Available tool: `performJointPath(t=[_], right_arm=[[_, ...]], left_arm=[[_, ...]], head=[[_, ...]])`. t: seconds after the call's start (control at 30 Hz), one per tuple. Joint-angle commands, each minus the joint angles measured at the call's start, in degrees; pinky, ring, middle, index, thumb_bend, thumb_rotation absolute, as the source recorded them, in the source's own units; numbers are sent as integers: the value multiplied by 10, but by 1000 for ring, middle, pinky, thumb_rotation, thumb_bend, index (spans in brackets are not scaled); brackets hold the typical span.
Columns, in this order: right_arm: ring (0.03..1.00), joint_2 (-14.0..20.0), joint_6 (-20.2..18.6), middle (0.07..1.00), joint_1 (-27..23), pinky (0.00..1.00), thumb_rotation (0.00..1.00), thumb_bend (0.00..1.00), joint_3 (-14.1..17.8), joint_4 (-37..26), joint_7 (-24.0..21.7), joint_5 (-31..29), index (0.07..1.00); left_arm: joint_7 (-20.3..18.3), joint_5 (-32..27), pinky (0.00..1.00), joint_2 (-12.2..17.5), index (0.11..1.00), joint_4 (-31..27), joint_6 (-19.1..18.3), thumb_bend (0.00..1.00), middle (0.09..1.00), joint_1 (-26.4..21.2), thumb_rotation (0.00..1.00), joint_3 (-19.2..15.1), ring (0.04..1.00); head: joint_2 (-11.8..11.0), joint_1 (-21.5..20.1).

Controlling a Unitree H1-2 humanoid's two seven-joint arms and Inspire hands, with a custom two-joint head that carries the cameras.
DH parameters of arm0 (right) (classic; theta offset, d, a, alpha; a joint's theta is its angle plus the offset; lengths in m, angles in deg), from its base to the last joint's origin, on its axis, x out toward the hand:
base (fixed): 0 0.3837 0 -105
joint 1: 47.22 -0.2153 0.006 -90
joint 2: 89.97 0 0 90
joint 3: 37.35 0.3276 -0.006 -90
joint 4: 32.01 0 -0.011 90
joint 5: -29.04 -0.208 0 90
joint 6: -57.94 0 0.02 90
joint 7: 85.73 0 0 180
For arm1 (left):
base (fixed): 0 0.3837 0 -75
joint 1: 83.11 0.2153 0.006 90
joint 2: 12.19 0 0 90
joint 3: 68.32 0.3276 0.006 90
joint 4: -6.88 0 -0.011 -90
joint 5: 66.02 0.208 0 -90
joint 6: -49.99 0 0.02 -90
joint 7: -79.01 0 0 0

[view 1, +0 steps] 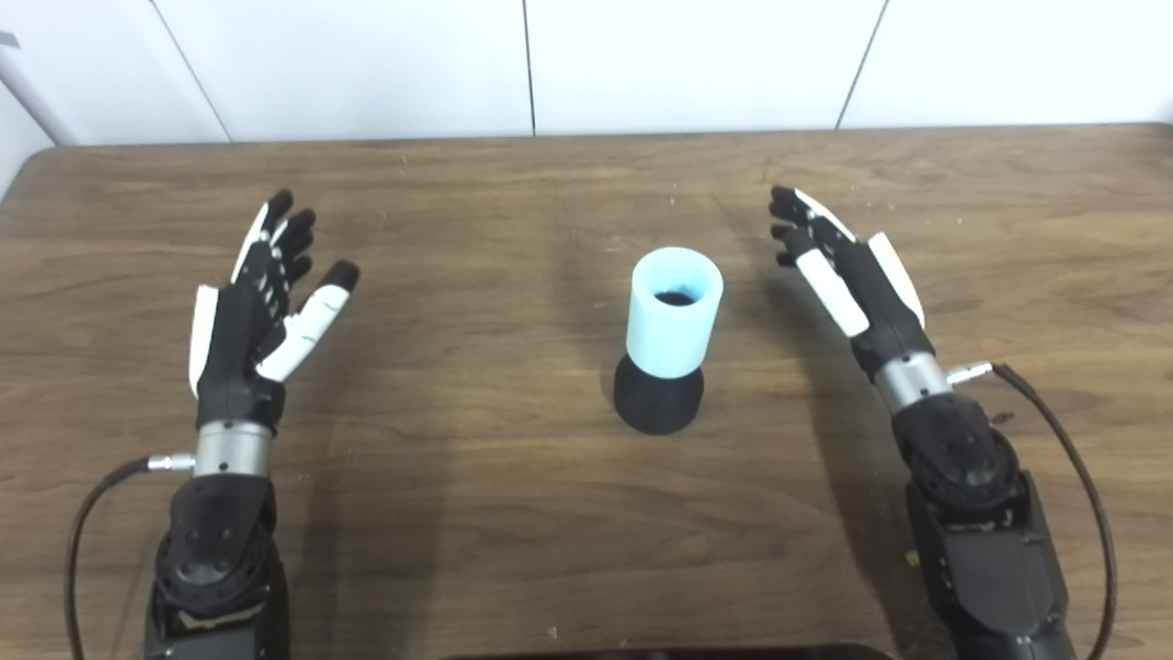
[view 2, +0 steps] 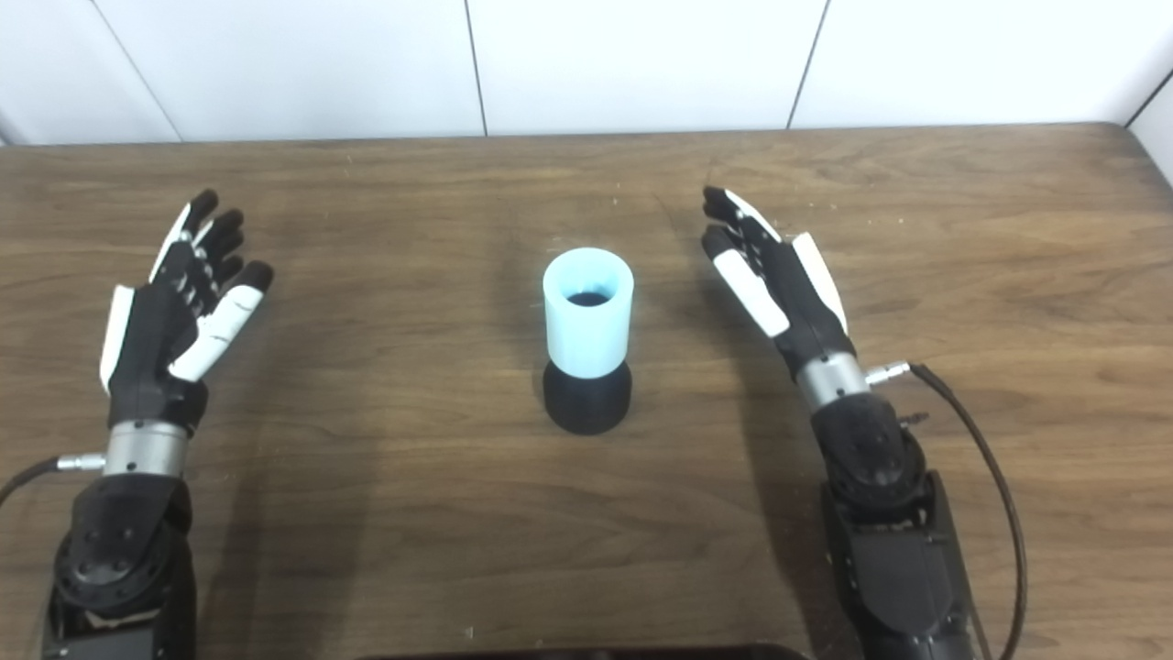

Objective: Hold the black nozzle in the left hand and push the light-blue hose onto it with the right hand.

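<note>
Fingers on both hands are spread and straight, grasping nothing. Left hand (view 1: 252, 316) hovers over the wooden table (view 1: 513, 513) at about 9 o'clock from the assembly, well apart from it; right hand (view 1: 848, 275) sits at about 3 o'clock, nearer but not touching. At the table's middle, the light-blue hose (view 1: 675, 313) stands upright, already seated on the black nozzle (view 1: 658, 399), whose flared base rests on the wood.

Brown wooden table (view 1: 513, 513); white panelled wall (view 1: 367, 64) behind; perhaps crumbs.
</note>
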Motion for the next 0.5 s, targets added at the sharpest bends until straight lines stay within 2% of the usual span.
performJointPath(t=[0.0,0.2,0.33,0.47], right_arm=[[872,1,4,892,-11,799,1000,467,14,-13,15,-18,905],[878,-7,-14,892,7,847,1000,491,54,-17,15,-98,899],[890,-6,8,900,17,872,1000,482,59,-16,17,-114,899],[891,-6,22,904,29,883,1000,468,60,-23,19,-127,900]], left_arm=[[14,-5,923,2,904,-11,11,512,910,-7,602,-5,923],[12,-24,946,9,920,-10,-4,396,926,12,726,-9,934],[9,-42,974,11,928,-15,-9,378,939,24,745,-11,948],[8,-57,985,11,938,-19,-12,409,950,35,784,-12,957]], head=[[0,-1],[-5,-3],[-15,-5],[-26,-8]])
